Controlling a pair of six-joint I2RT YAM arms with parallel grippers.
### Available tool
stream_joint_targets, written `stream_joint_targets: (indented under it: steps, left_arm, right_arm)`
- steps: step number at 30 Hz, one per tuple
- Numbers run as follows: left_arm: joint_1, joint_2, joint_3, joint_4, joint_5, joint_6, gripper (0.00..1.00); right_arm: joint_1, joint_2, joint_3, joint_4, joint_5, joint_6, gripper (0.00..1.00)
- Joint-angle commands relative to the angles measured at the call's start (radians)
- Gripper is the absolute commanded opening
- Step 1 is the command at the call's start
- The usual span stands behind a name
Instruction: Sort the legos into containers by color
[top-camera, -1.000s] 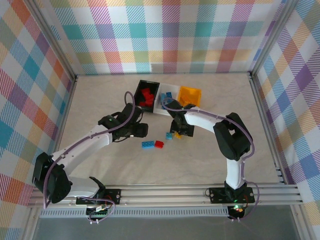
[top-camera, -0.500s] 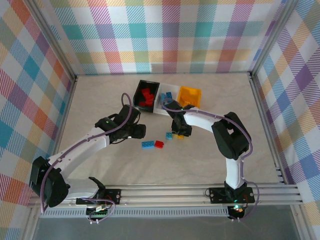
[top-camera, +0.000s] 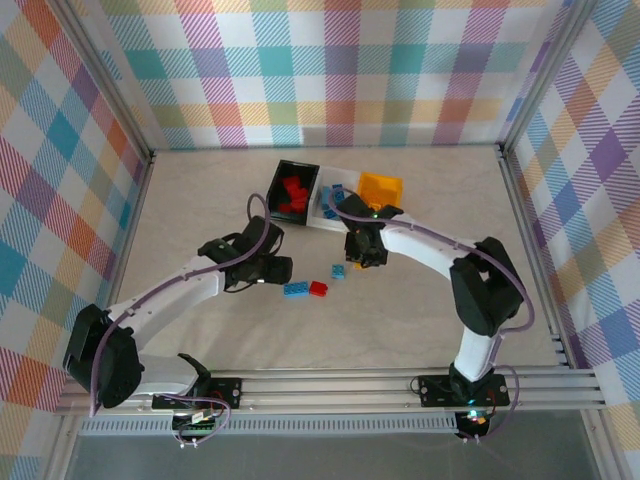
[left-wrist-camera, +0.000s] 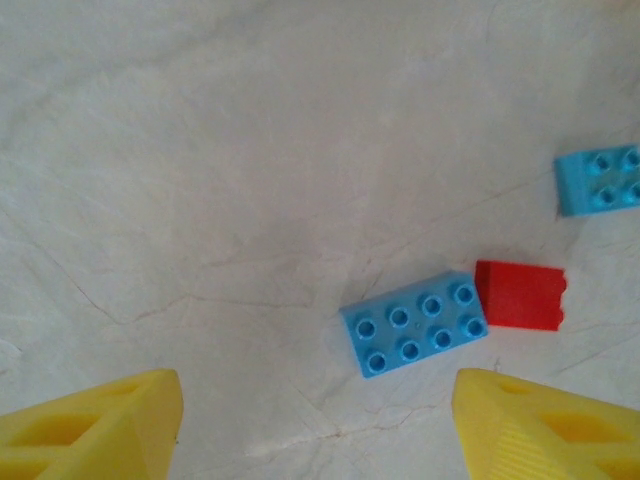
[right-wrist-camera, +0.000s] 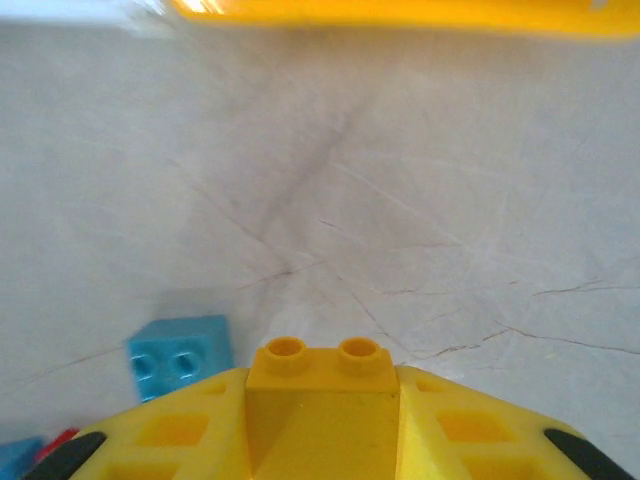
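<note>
My right gripper (right-wrist-camera: 320, 410) is shut on a yellow two-stud lego (right-wrist-camera: 320, 372), held above the table just short of the yellow-orange bin (top-camera: 380, 190). In the top view that gripper (top-camera: 363, 252) hangs in front of the yellow-orange bin. A small blue lego (right-wrist-camera: 180, 358) lies below it to the left. My left gripper (left-wrist-camera: 315, 400) is open over bare table. A blue eight-stud lego (left-wrist-camera: 414, 322) lies just ahead of its right finger (left-wrist-camera: 545, 425), touching a red lego (left-wrist-camera: 520, 295). The black bin (top-camera: 276, 184) holds several red legos (top-camera: 293, 192).
The three bins stand in a row at the back of the marble table (top-camera: 200, 210). The white bin holds blue legos (top-camera: 336, 192). The yellow-orange bin's rim (right-wrist-camera: 400, 15) crosses the top of the right wrist view. Checked walls enclose the table.
My right gripper has lifted the yellow lego off the table. My left gripper has shifted a little toward the blue and red legos.
</note>
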Motion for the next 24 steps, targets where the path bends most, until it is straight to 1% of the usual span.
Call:
stream_joint_targets:
  steps: [1,6,11,15,17,20,22,24]
  left_arm:
    - [0.004,0.019,-0.032,0.021,0.039,-0.028,0.72]
    - [-0.002,0.028,-0.066,0.024,0.066,-0.027,0.73]
    - [-0.003,0.043,-0.080,0.017,0.083,-0.010,0.75]
    - [-0.003,0.059,-0.070,0.003,0.108,0.009,0.77]
    - [-0.004,0.067,-0.060,-0.008,0.123,0.031,0.78]
    - [-0.005,0.081,-0.050,-0.026,0.125,0.059,0.82]
    - [-0.005,0.097,-0.046,-0.028,0.117,0.067,0.85]
    - [-0.005,0.121,-0.044,-0.010,0.126,0.055,0.89]
  right_arm:
    - [-0.027,-0.044,0.097,-0.051,0.048,-0.083,0.37]
    - [-0.136,0.000,0.210,-0.041,0.029,-0.175,0.37]
    - [-0.242,0.152,0.368,-0.042,-0.017,-0.242,0.38]
    - [-0.288,0.261,0.441,0.004,-0.068,-0.281,0.39]
    - [-0.298,0.313,0.494,0.004,-0.081,-0.311,0.44]
    - [-0.301,0.329,0.526,0.016,-0.091,-0.354,0.61]
    - [-0.296,0.279,0.467,0.077,-0.115,-0.371,0.68]
    - [-0.278,0.198,0.370,0.157,-0.123,-0.390,0.77]
